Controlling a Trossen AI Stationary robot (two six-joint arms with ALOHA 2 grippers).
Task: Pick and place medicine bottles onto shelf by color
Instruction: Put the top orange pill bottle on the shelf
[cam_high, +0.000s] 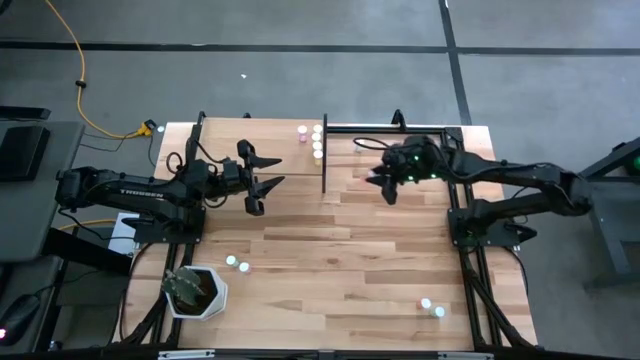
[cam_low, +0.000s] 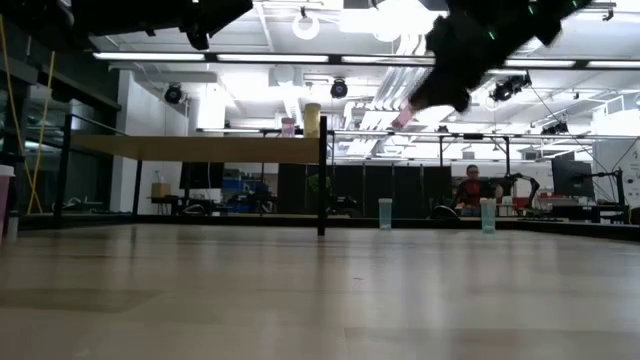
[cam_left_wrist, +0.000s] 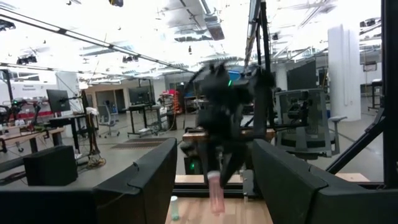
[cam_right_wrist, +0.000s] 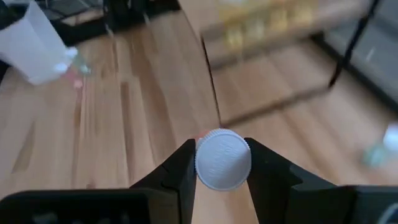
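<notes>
**Right gripper carries a pink bottle right of the shelf**

The shelf (cam_high: 400, 160) sits at the tabletop's far edge, left of centre, its black post marking its near-right corner. The right arm reaches in from the right edge, forearm stretched over the tabletop's right side, and the right gripper (cam_high: 383, 181) hangs over the open tabletop right of the shelf, well above the board in the low view. Its fingers (cam_right_wrist: 179, 168) are clamped on a bottle (cam_right_wrist: 222, 159) with a white ribbed cap; the low view shows a pinkish body (cam_low: 402, 118) poking out beneath the gripper, tilted.

Five bottles (cam_high: 316, 140) stand in a tight group at the far edge of the tabletop, just left of the shelf's right side: one pink, the others yellowish. From the low view they appear on the raised board near its post.

The left arm extends from the left edge toward the centre. The left gripper (cam_high: 262, 176) hovers over the tabletop, left of the shelf's post, fingers spread wide and holding nothing.

The middle and near half of the tabletop lie mostly bare. Two pale bottles (cam_high: 236, 264) stand left of centre toward the near edge, close to a potted plant (cam_high: 195, 290) at the near-left corner. Two more (cam_high: 432, 307) stand near the near-right corner.
</notes>
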